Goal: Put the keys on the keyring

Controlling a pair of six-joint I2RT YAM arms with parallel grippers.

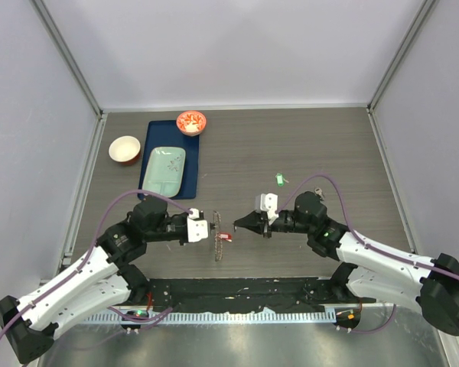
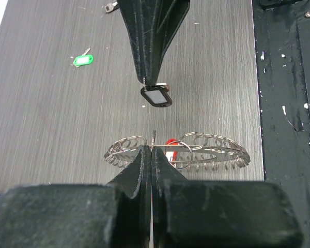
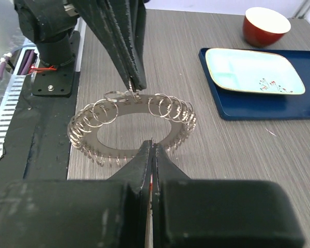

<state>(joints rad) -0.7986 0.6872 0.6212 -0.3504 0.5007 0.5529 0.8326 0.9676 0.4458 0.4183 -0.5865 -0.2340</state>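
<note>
Over grey wood-grain table (image 1: 291, 145). Nearest: clamped shut on keyring (image 1: 218, 237) rim with left gripper (image 1: 209, 230), upright and edge-on from above, presenting loops sideways. Already carrying red key (image 2: 170, 143). Pinched in right gripper (image 1: 239, 222): dark key (image 2: 156, 96), just beside the ring, likely lined up for threading. Farther out, loose and not yet threaded: green key (image 1: 278, 179), one more key (image 1: 317, 189).

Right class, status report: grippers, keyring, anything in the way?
Left gripper shut on silvery beaded-rim metal keyring. Right gripper shut on dark grey plastic-headed key, just short of ring. Red-headed key at ring; gap between clear.
</note>
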